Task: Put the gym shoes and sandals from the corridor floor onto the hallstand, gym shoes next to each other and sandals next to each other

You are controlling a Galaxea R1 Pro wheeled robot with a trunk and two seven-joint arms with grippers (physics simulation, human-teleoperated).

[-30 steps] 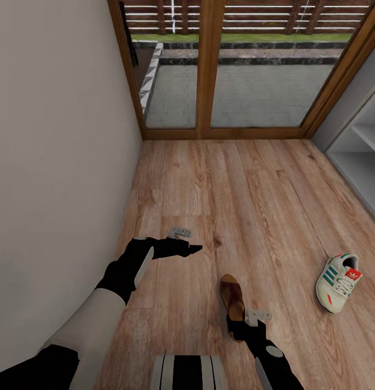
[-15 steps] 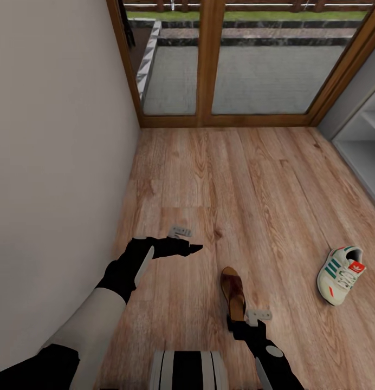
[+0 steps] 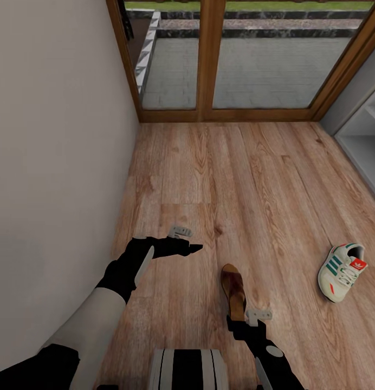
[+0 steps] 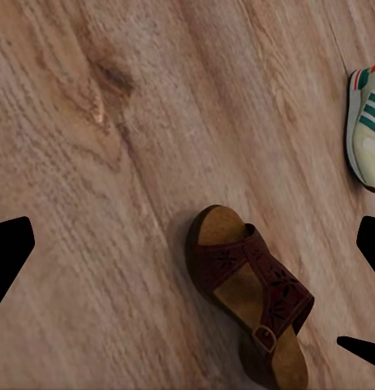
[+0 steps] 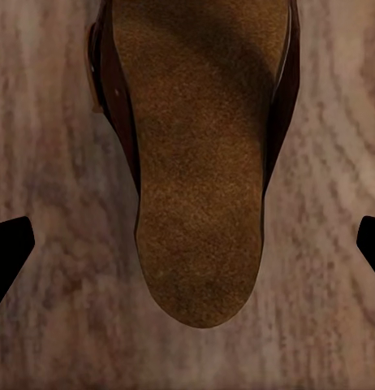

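Hovering low at the frame's bottom centre, the right gripper (image 3: 239,324) had its fingers spread apart over the heel of a sandal (image 3: 233,291) lying on the corridor floor (image 3: 231,179). Left of centre, the left gripper (image 3: 188,242) also stood apart. A gym shoe (image 3: 342,271) lay at the right edge, the hallstand (image 3: 366,138) in the upper right.

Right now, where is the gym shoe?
In the head view, the gym shoe lies on the corridor floor at the robot's right, beyond the sandal, short of the hallstand.

No readable text or labels anywhere.
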